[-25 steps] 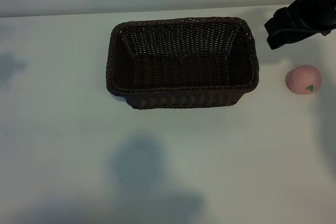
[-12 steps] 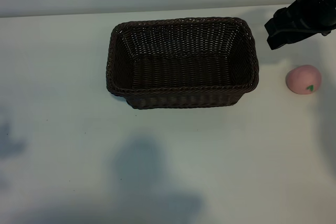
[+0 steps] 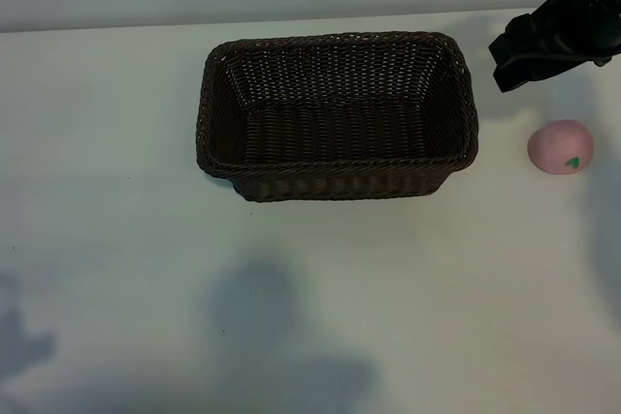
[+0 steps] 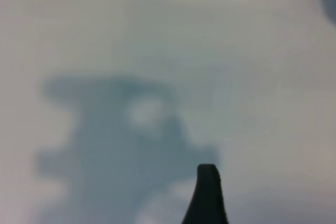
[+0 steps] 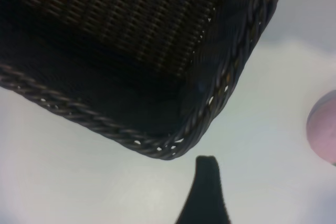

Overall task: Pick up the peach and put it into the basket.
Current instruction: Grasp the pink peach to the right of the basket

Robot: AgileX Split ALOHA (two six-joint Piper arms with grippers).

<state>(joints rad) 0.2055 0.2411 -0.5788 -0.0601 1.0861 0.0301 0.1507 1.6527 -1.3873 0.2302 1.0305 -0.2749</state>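
Pale-pink round peach (image 3: pixel 561 147) rests on the white bench (image 3: pixel 116 143), at 3 o'clock of the dark-brown woven wicker basket (image 3: pixel 337 181). Right pincer (image 3: pixel 537 48), jaws shut and empty, hovers at the peach's 11 o'clock. Step in hand: approach. Next: open, descend, straddle the peach, close.

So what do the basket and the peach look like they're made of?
The basket: dark-brown woven wicker or a plastic imitation, matte, with fine strands crossing in the walls and a braided rim. The peach: smooth, evenly pale pink with a flat green leaf mark, so probably a foam or plastic toy, not real fruit; I cannot tell which.
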